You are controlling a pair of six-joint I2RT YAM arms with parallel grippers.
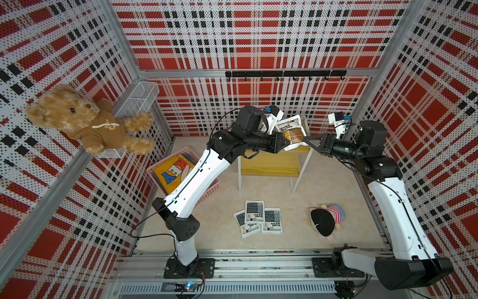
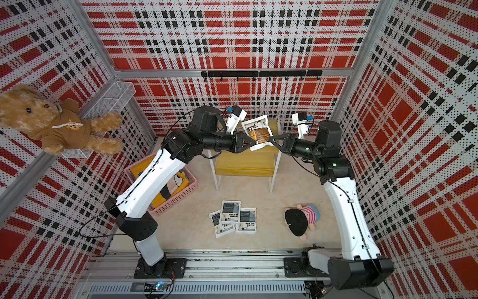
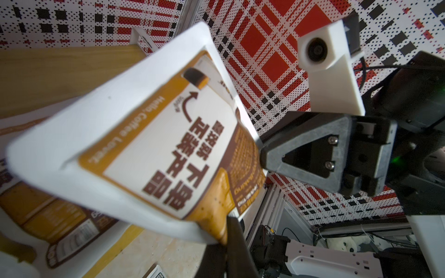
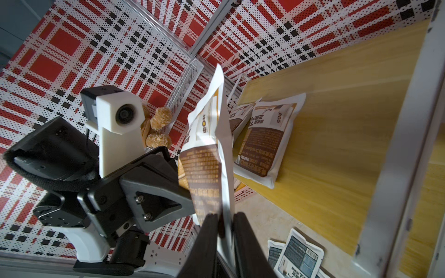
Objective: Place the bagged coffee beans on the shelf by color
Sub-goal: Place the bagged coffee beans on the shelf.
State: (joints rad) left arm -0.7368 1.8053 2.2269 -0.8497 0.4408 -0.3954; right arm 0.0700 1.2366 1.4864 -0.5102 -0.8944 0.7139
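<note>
A brown-orange bag of coffee beans (image 1: 291, 132) (image 2: 258, 132) hangs above the shelf (image 1: 269, 163) (image 2: 245, 163) in both top views. My left gripper (image 1: 286, 139) (image 3: 227, 231) is shut on one corner of it. My right gripper (image 1: 305, 139) (image 4: 225, 223) is closing on the opposite edge, its fingers on either side of the seam. In the right wrist view, two more brown-orange bags (image 4: 265, 142) lie flat on the shelf's top board (image 4: 337, 120). Three white bags with dark grey panels (image 1: 254, 216) (image 2: 232, 217) lie overlapping on the floor in front of the shelf.
A pink basket (image 1: 178, 151) holding a yellow cloth (image 1: 170, 170) sits left of the shelf, under my left arm. A small plush doll (image 1: 328, 217) lies on the floor at the right. A teddy bear (image 1: 85, 119) sits in a white wire basket on the left wall.
</note>
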